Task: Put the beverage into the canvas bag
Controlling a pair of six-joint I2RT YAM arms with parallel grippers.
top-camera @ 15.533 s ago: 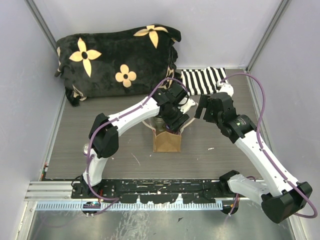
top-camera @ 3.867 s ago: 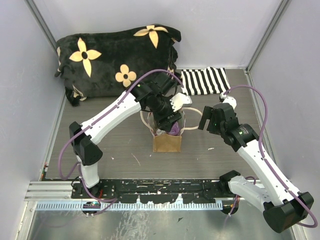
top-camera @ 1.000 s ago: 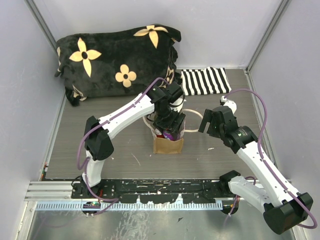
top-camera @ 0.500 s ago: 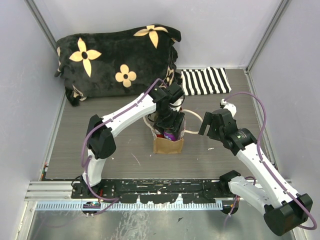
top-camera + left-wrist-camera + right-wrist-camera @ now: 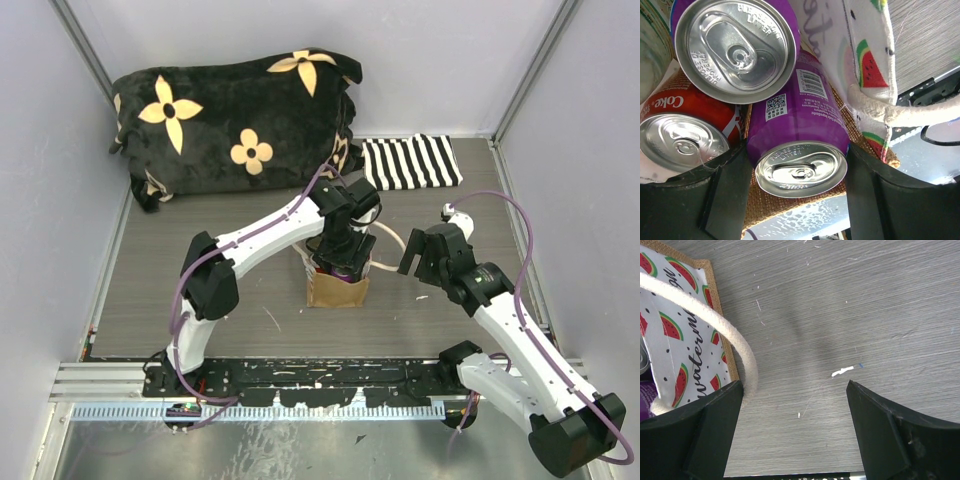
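- The right gripper [image 5: 795,405] hovers over the table [image 5: 200,270] just right of the canvas bag [image 5: 335,292]. Its fingers are spread, and a rope handle [image 5: 735,347] lies beside its left finger.
- The left gripper [image 5: 797,172] pinches a purple can [image 5: 800,120], which sits tilted inside the bag beside a Coke can [image 5: 685,130] and a second purple can [image 5: 735,47].
- Farther back lie a striped cloth [image 5: 410,163] and a black flowered plush [image 5: 230,120].

Flowered black plush [image 5: 235,120] beside striped cloth [image 5: 410,162].
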